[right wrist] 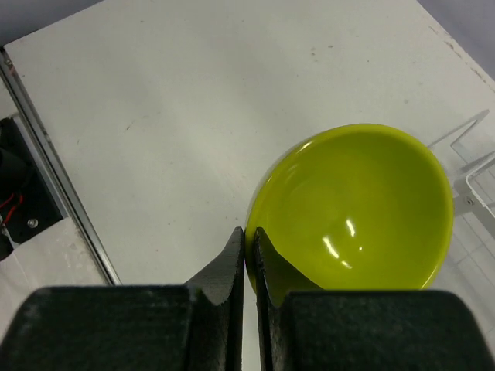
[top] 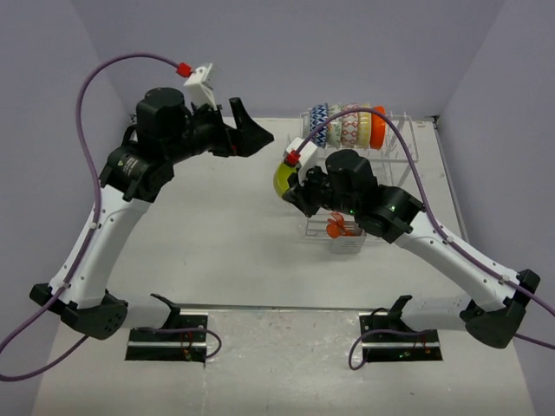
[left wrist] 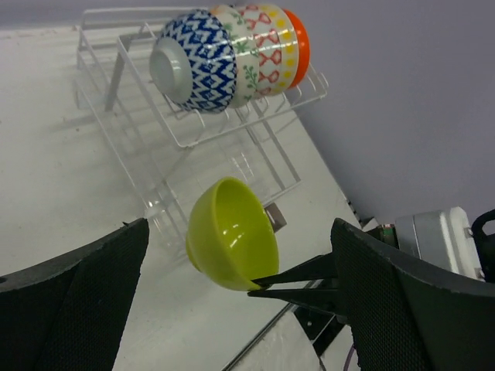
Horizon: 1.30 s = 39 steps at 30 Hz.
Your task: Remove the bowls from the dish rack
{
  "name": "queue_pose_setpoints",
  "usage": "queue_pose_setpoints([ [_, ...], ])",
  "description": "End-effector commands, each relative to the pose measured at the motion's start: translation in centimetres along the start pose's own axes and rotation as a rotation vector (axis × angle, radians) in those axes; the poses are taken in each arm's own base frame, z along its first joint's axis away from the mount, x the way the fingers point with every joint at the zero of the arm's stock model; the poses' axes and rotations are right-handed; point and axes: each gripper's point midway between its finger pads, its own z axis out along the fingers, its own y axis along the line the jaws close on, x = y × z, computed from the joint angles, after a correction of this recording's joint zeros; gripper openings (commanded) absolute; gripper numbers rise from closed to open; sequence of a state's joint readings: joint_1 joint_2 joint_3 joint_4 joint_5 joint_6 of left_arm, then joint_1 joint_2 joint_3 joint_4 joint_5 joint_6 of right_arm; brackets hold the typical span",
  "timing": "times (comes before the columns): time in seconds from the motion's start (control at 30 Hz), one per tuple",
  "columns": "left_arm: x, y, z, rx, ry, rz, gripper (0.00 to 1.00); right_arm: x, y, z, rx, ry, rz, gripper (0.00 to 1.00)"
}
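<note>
My right gripper (right wrist: 249,232) is shut on the rim of the lime-green bowl (right wrist: 363,209), one finger inside and one outside. The bowl (top: 282,179) hangs tilted in the air above the table, just left of the white wire dish rack (top: 403,149). Several more bowls (top: 351,126) stand on edge in the rack's top row: blue-white zigzag (left wrist: 197,62), green-white (left wrist: 244,54), red-pink (left wrist: 267,50), pale yellow (left wrist: 284,46) and orange (left wrist: 299,42). My left gripper (top: 251,130) is raised, open and empty, facing the lime-green bowl (left wrist: 232,243) from the left.
A clear caddy with orange utensils (top: 341,230) hangs at the rack's near side, under my right arm. Purple walls close the table at the back and on both sides. A metal strip (right wrist: 54,178) runs along the table's near edge.
</note>
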<state>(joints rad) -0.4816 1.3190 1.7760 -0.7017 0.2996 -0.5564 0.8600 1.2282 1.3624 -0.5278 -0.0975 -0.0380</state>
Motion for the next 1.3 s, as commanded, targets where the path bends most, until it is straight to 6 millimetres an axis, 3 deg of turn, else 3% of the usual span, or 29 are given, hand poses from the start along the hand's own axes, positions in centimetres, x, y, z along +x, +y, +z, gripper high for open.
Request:
queue_pose_setpoints([
  [0.0, 1.4, -1.2, 1.0, -0.026, 0.045, 0.076, 1.0, -4.3, -0.7, -1.4, 0.108, -0.086, -0.093, 0.0],
  [0.17, 3.7, 1.9, 2.2, -0.175, 0.077, 0.135, 0.98, -4.7, 0.2, -0.9, 0.098, -0.097, -0.102, 0.0],
  [0.43, 7.1, 2.2, 3.9, -0.131, 0.181, 0.169, 0.83, -6.0, 0.2, -0.2, 0.133, -0.107, -0.116, 0.0],
  [0.67, 8.0, 4.0, 4.8, -0.196, 0.204, 0.196, 0.62, -6.9, 0.3, 0.1, 0.15, -0.123, -0.104, 0.0],
  [0.8, 8.6, 4.4, 5.4, -0.214, 0.221, 0.208, 0.41, -7.3, 0.4, 0.5, 0.154, -0.121, -0.106, 0.0],
  [1.03, 9.2, 4.6, 5.9, -0.219, 0.24, 0.229, 0.4, -7.4, 0.6, 1.3, 0.159, -0.107, -0.115, 0.0],
  [1.07, 9.3, 4.5, 5.8, -0.217, 0.241, 0.233, 0.24, -7.3, 0.5, 1.5, 0.165, -0.101, -0.119, 0.0],
  [1.17, 9.5, 4.6, 5.8, -0.22, 0.249, 0.239, 0.0, -6.9, 0.3, 1.9, 0.178, -0.083, -0.125, 0.0],
  [1.27, 9.1, 5.4, 5.6, -0.269, 0.234, 0.254, 0.0, -6.7, 0.2, 2.0, 0.186, -0.076, -0.128, 0.0],
])
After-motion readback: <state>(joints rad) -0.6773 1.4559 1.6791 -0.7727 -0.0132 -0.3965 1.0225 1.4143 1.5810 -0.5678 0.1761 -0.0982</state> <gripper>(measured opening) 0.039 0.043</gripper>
